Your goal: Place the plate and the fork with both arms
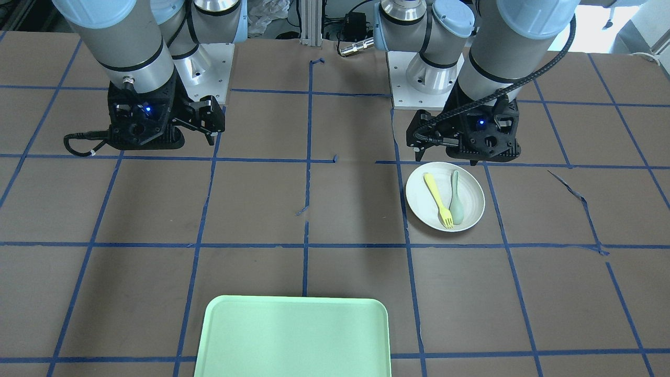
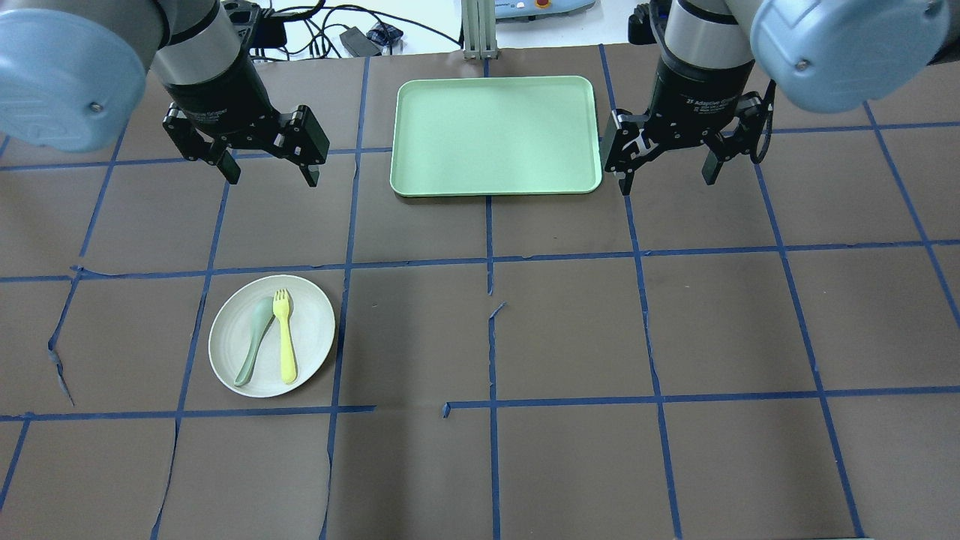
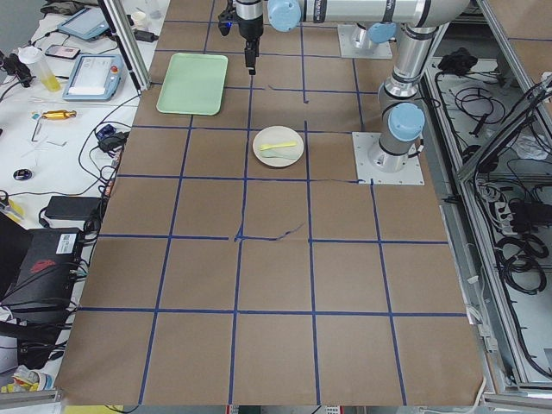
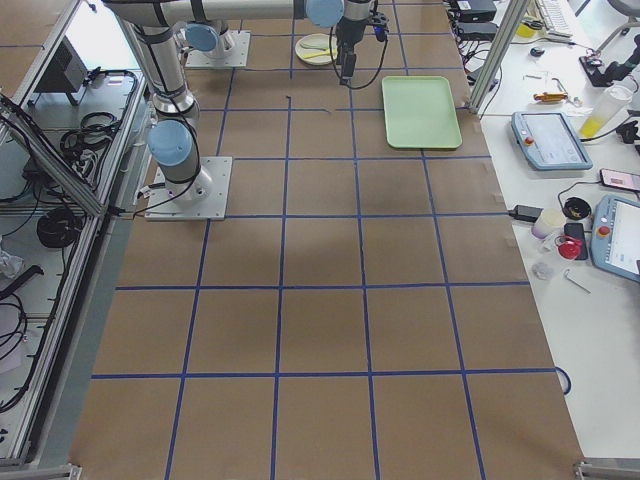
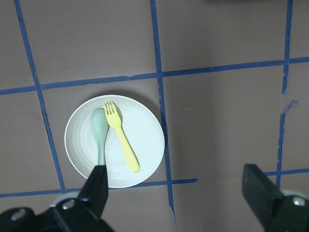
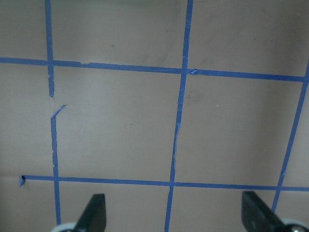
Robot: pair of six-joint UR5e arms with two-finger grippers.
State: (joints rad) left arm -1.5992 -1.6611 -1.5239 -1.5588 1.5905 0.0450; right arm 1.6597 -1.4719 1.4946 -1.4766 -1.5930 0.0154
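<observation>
The off-white plate (image 2: 311,330) lies on the table's left half, and also shows in the front view (image 1: 421,196) and the left wrist view (image 5: 145,140). On it lie the yellow fork (image 2: 284,337) (image 1: 437,199) (image 5: 121,140) and a grey-green spoon (image 2: 253,341), side by side. My left gripper (image 2: 273,178) (image 1: 446,156) (image 5: 178,193) hovers open and empty above the table, just beyond the plate on its far side. My right gripper (image 2: 667,182) (image 6: 176,212) hovers open and empty over bare table on the right.
A light-green rectangular tray (image 2: 495,135) (image 1: 293,335) lies at the table's far middle, between the two grippers. Blue tape lines grid the brown table. Operators' gear lies beyond the table's far edge in the side views.
</observation>
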